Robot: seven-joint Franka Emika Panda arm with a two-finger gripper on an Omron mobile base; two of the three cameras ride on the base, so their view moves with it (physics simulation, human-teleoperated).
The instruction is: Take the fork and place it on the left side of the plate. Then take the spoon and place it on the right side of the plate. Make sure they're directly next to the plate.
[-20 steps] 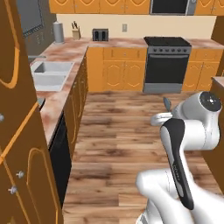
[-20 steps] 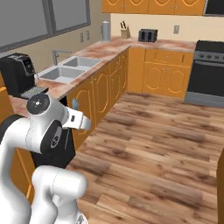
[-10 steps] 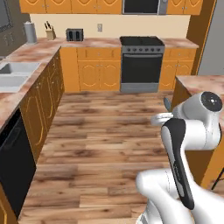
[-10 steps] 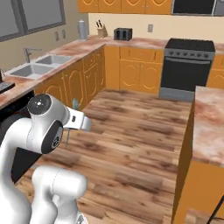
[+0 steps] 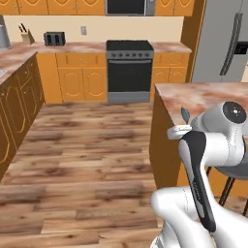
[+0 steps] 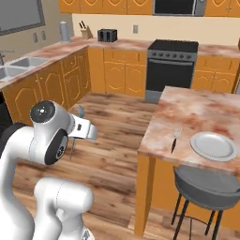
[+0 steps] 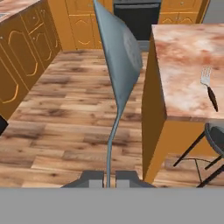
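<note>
kitchen | oven [image 5: 129,71] | orange cabinets [image 6: 123,71] | sink [image 6: 16,68]

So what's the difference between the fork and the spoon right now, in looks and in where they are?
The spoon is silvery grey all over; the fork has silver tines and a black handle. The spoon stands upright, pinched by its handle in the shut gripper out over the wooden floor; the fork lies flat on the island counter, left of the plate. Both are slim pieces of cutlery.
</note>
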